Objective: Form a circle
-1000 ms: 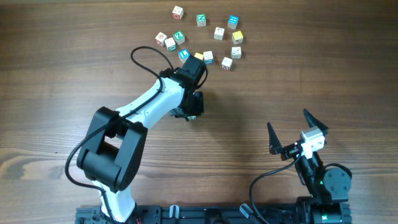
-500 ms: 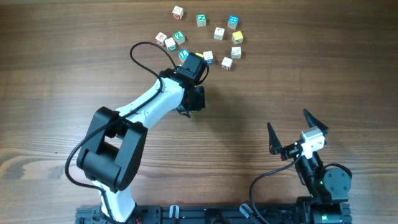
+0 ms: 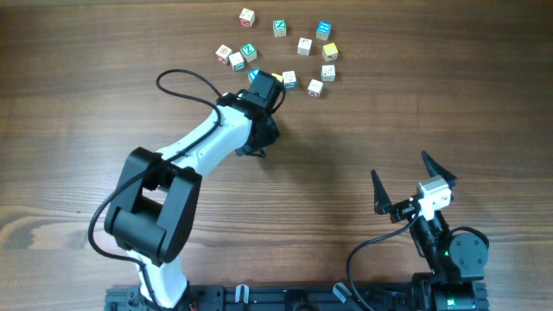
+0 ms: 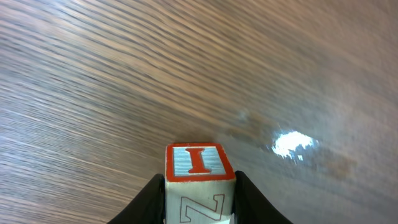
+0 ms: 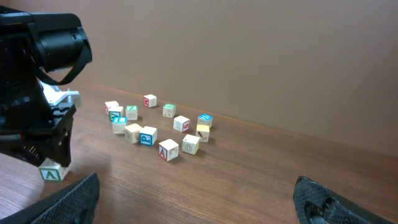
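**Overhead.** Wooden table: wide bare room at left, centre and right, with all the cubes gathered near the far edge. The circle is a small ring of white cubes with one yellow cube. It forms the right part of the group, and loose cubes lie to its left and beyond it. The left arm reaches to the group's near-left edge, its tip hidden under its own wrist. The right gripper sits near-right, well apart from the cubes, fingers spread wide with nothing between them.

**Left wrist.** The left gripper is clamped on a letter cube with a red "I" on top and an outlined "N" facing the camera. Its fingers are cut off by the lower edge. Bare wood lies ahead, with one glare patch.

**Right wrist.** The letter cube sits low at far left under the left arm, possibly touching the table. The circle is mid-frame, apart from it. Only the right gripper's fingertips show, in the lower corners.
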